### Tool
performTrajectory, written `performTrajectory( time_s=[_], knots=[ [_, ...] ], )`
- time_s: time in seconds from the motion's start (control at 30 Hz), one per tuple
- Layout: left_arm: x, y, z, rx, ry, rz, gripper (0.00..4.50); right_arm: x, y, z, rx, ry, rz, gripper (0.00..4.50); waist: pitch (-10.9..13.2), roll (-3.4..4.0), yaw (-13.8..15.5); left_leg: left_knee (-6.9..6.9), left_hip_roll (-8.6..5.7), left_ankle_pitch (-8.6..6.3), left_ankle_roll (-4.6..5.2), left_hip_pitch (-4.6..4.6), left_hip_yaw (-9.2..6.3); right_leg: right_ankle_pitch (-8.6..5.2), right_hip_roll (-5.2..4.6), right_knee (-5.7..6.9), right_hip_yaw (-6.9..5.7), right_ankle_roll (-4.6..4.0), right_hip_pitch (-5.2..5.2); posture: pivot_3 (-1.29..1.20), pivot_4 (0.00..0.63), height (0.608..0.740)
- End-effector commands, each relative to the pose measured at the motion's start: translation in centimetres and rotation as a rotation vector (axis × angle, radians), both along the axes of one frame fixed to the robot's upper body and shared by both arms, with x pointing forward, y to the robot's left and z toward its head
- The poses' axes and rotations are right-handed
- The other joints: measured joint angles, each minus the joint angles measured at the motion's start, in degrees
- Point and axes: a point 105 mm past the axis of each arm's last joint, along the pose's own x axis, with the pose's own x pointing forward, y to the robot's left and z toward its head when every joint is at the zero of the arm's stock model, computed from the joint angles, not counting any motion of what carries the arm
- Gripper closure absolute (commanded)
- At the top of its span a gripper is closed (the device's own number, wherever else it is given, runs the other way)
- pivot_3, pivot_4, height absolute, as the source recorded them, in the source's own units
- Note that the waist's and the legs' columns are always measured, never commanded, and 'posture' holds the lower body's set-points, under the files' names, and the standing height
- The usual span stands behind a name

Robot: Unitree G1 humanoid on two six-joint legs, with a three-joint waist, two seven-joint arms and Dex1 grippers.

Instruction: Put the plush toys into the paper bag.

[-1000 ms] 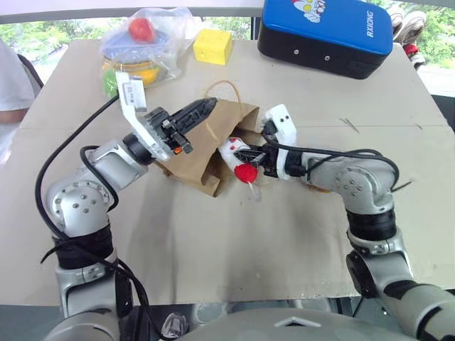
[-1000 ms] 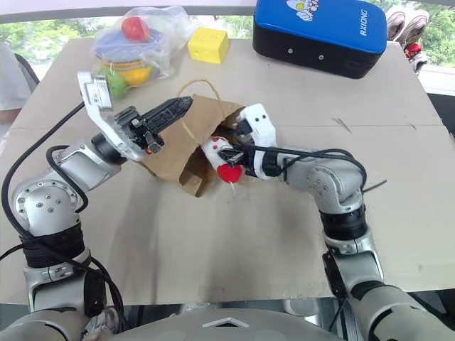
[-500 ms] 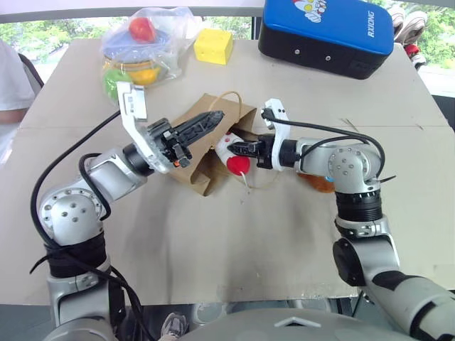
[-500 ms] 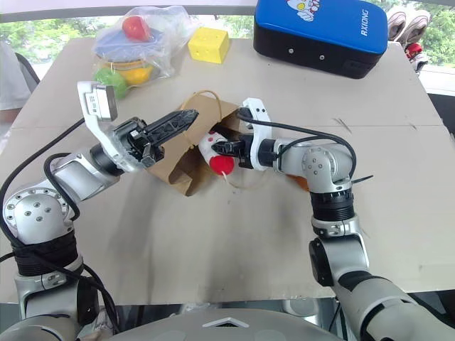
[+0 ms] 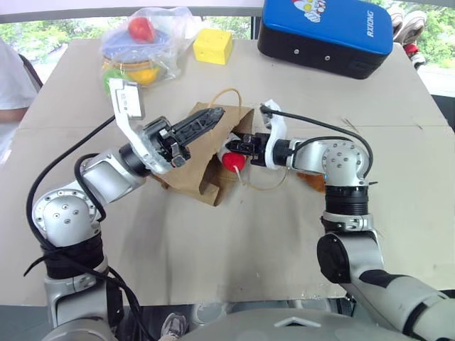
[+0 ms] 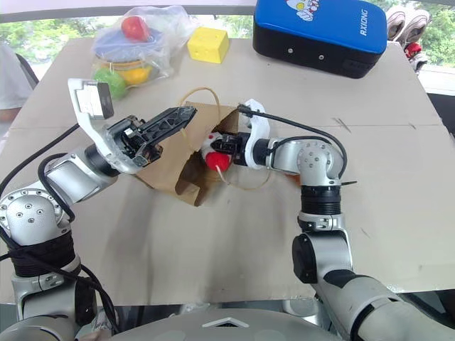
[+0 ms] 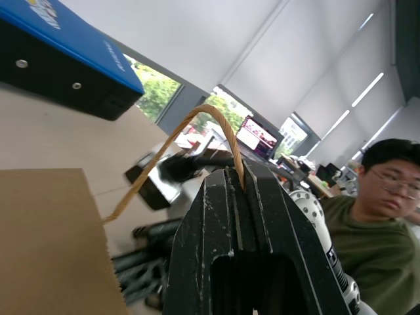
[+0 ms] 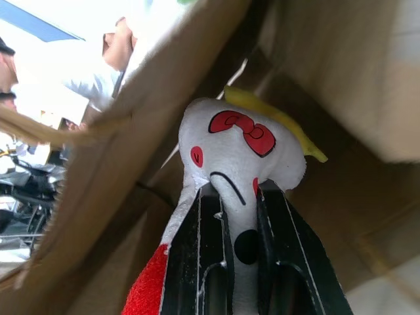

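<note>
Right tool (image 8: 230,216) clamps white-and-red plush toy (image 8: 243,147) — its head at the paper bag (image 5: 186,167) mouth.

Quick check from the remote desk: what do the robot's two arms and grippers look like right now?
Both arms are silver-grey metal with black joint bands and round bolted elbow housings. Loose black cables run along each. The left gripper has two long black ridged fingers and a white bracket with a camera module at the wrist. The right gripper has black fingers and a white wrist bracket.
</note>
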Motion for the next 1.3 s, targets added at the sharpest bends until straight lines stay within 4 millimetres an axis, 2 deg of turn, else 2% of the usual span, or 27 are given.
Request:
performTrajectory(
  time_s=[0.03,0.27,0.3,0.33,0.4,0.5,0.6,0.8,0.9,0.93,1.0,1.03,1.13,1.17,1.2,1.3],
  knots=[
    [-0.8,-0.1,0.9,-0.015,-0.040,-0.017,4.50,-0.3,2.3,0.9,0.053,0.012,0.009,4.48,0.00,0.00,0.06,0.00,0.00,0.00,0.00,-0.01,0.00,0.00,0.00,0.00,0.00,0.00,0.00,0.00,0.150,0.740],
    [-0.9,-0.1,0.5,-0.017,-0.030,0.001,4.50,-1.2,3.8,0.2,0.034,0.003,0.062,4.48,0.00,0.00,0.06,0.00,-0.02,0.00,0.00,-0.12,-0.02,0.01,-0.02,-0.07,-0.03,0.01,-0.05,0.00,0.150,0.740],
    [-0.9,-0.1,0.5,-0.016,-0.031,0.007,4.50,-1.7,3.9,0.2,0.021,-0.038,0.097,3.79,0.00,0.00,-0.07,0.00,-0.02,0.00,0.00,-0.12,-0.02,0.01,-0.02,-0.07,-0.03,0.01,-0.05,0.00,0.150,0.740],
    [-0.9,0.0,0.4,-0.015,-0.031,0.016,4.50,-2.0,3.8,0.1,0.002,-0.075,0.119,3.46,0.00,0.00,-0.15,0.00,-0.01,0.00,0.00,-0.12,-0.01,0.01,-0.02,-0.07,-0.01,0.01,-0.06,0.00,0.150,0.740],
    [-0.7,0.3,0.2,-0.010,-0.030,0.043,4.50,-1.8,2.8,0.2,-0.098,-0.228,0.118,2.35,0.00,0.00,-0.10,-0.03,0.01,0.00,0.00,-0.12,-0.02,0.00,0.00,-0.07,-0.01,0.01,-0.08,0.00,0.150,0.740],
    [-0.3,0.7,0.0,-0.002,-0.033,0.073,4.50,-2.0,1.1,1.0,-0.128,-0.340,0.138,0.99,0.01,0.01,0.52,-0.02,0.00,0.00,0.00,-0.25,-0.06,0.00,-0.01,-0.08,-0.07,0.01,-0.16,0.00,0.150,0.740],
    [0.1,0.9,-0.1,0.002,-0.038,0.092,4.50,-2.3,-1.0,1.2,-0.201,-0.450,0.160,0.99,0.00,-0.01,0.97,0.08,-0.11,0.00,0.00,-0.43,-0.14,0.01,-0.15,-0.20,-0.18,0.03,-0.17,0.00,0.150,0.740],
    [0.7,0.9,-0.1,0.009,-0.047,0.099,4.50,-3.2,-3.9,2.9,-0.207,-0.540,0.158,0.99,0.00,-0.01,1.25,0.05,-0.02,0.00,0.00,-0.43,-0.15,0.01,-0.03,-0.18,-0.18,0.02,-0.25,0.00,0.150,0.740],
    [0.9,0.9,0.1,0.015,-0.055,0.095,4.50,-3.5,-5.5,3.9,-0.228,-0.666,0.128,0.99,0.00,-0.01,1.36,0.04,-0.02,0.00,0.00,-0.44,-0.18,0.00,-0.01,-0.17,-0.19,0.01,-0.25,0.00,0.150,0.740],
    [1.0,0.9,0.2,0.017,-0.060,0.094,4.50,-3.2,-6.9,4.7,-0.256,-0.738,0.080,0.99,0.00,-0.01,1.50,0.04,-0.02,0.00,0.00,-0.44,-0.17,0.00,-0.02,-0.19,-0.18,0.02,-0.25,0.00,0.150,0.740],
    [1.1,0.9,0.5,0.022,-0.069,0.094,4.50,-2.6,-10.1,4.9,-0.387,-0.839,0.017,0.99,0.02,-0.02,1.87,0.04,-0.08,0.00,0.00,-0.49,-0.15,0.00,-0.09,-0.23,-0.19,0.03,-0.25,0.00,0.150,0.740],
    [1.2,0.9,0.5,0.025,-0.073,0.095,4.50,-2.4,-11.3,4.6,-0.466,-0.873,0.005,0.99,0.03,-0.02,2.15,0.05,-0.12,0.00,0.00,-0.52,-0.16,0.00,-0.13,-0.28,-0.21,0.05,-0.25,0.00,0.150,0.740],
    [1.3,1.0,0.6,0.033,-0.082,0.097,4.50,-3.1,-14.6,3.6,-0.580,-0.860,0.013,0.22,0.02,-0.05,2.13,0.05,-0.20,0.00,0.00,-0.53,-0.12,0.02,-0.24,-0.46,-0.20,0.08,-0.20,0.00,0.150,0.740],
    [1.3,0.9,0.6,0.038,-0.087,0.096,4.50,-3.1,-16.0,3.3,-0.627,-0.839,-0.016,0.04,0.02,-0.06,2.05,0.04,-0.19,0.00,0.00,-0.53,-0.11,0.02,-0.23,-0.46,-0.20,0.08,-0.19,0.00,0.150,0.740],
    [1.3,0.9,0.6,0.043,-0.092,0.096,4.50,-3.2,-17.1,3.0,-0.673,-0.815,-0.033,0.04,0.02,-0.05,1.76,0.04,-0.17,-0.01,0.01,-0.52,-0.13,0.02,-0.20,-0.46,-0.19,0.08,-0.19,0.00,0.150,0.740],
    [1.5,0.8,0.7,0.047,-0.102,0.096,4.50,-4.9,-20.5,-1.4,-0.863,-0.639,0.041,0.04,0.03,-0.03,1.77,0.02,-0.12,0.00,0.01,-0.48,-0.13,0.02,-0.13,-0.40,-0.18,0.07,-0.20,0.00,0.150,0.740]
  ],
)
